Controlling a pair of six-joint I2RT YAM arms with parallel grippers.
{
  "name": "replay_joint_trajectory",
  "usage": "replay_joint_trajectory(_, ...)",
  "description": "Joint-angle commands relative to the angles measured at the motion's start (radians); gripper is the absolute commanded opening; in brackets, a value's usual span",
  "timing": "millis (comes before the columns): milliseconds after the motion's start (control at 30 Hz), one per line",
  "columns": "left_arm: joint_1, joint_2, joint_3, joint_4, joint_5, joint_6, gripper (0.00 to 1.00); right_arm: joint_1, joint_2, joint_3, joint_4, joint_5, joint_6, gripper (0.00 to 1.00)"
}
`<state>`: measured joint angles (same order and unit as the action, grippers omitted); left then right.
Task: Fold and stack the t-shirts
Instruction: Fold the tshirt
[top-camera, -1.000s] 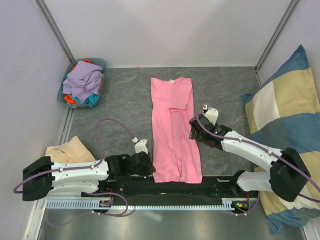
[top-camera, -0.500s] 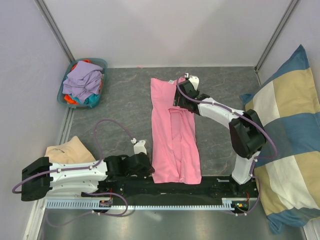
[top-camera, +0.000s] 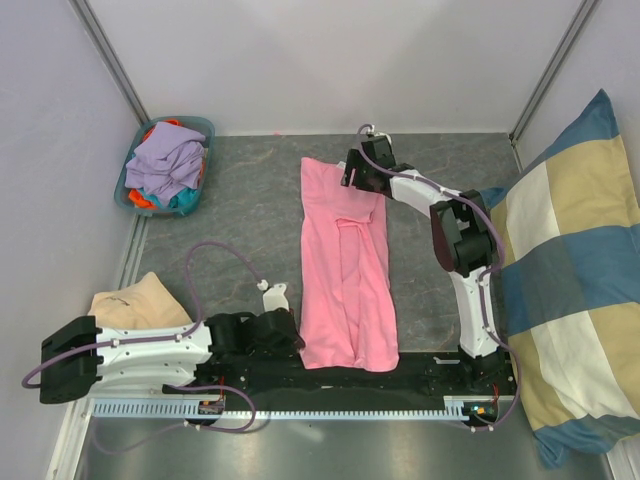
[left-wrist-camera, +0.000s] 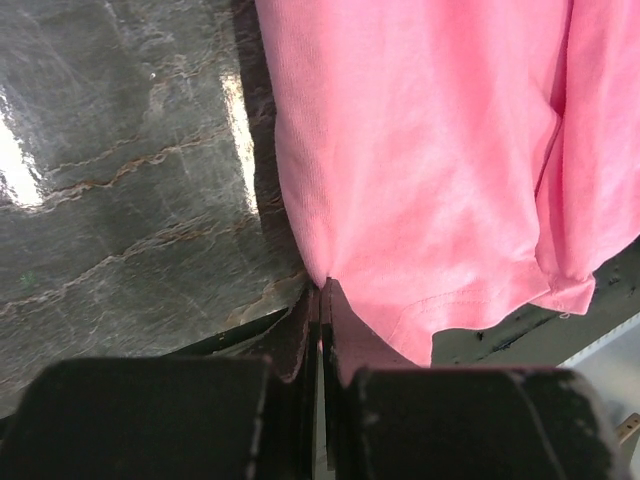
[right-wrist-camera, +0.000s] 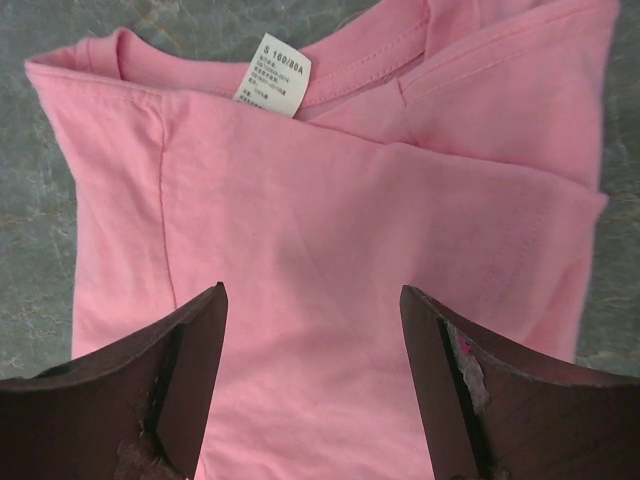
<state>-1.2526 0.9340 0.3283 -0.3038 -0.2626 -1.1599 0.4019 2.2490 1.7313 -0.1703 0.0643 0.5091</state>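
Observation:
The pink t-shirt (top-camera: 345, 270) lies folded into a long strip down the middle of the table, with its collar at the far end. In the right wrist view its white neck label (right-wrist-camera: 272, 70) shows near the top. My right gripper (top-camera: 352, 178) hovers over the collar end, open, the pink t-shirt (right-wrist-camera: 330, 220) lying below the gap between its fingers (right-wrist-camera: 200, 330). My left gripper (top-camera: 296, 340) is at the near left corner of the shirt. Seen from the left wrist, the left gripper (left-wrist-camera: 321, 292) is shut on the hem edge of the pink t-shirt (left-wrist-camera: 420, 150).
A teal basket (top-camera: 205, 130) at the far left holds lavender, teal and orange t-shirts (top-camera: 165, 165). A beige cloth (top-camera: 140, 298) lies at the near left. The large blue-and-cream checked cushion (top-camera: 575, 290) fills the right side. Grey walls close in the table.
My right arm swung from the shirt's right middle up to the collar end, and its jaws opened a little wider. The left arm has hardly moved.

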Motion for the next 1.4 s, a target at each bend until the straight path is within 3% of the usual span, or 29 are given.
replay_joint_trajectory(0,-0.010,-0.018,-0.012,-0.015,-0.032,-0.052,0.02,-0.012,0.066,0.088,-0.027,-0.061,0.015,0.79)
replay_joint_trajectory(467,-0.018,-0.087,-0.052,-0.064,-0.007,-0.086,0.02,-0.103,0.244,0.241,-0.152,-0.070,0.062,0.80)
replay_joint_trajectory(900,-0.019,-0.095,-0.048,-0.095,-0.017,-0.081,0.02,-0.121,0.282,0.294,-0.155,-0.096,0.034,0.82)
replay_joint_trajectory(1100,-0.019,-0.031,0.024,-0.057,-0.032,-0.023,0.13,-0.120,0.204,0.257,-0.095,-0.170,0.003,0.84)
replay_joint_trajectory(1367,-0.024,0.051,0.164,-0.020,-0.036,0.074,0.20,-0.120,-0.014,0.176,0.014,-0.316,-0.047,0.87)
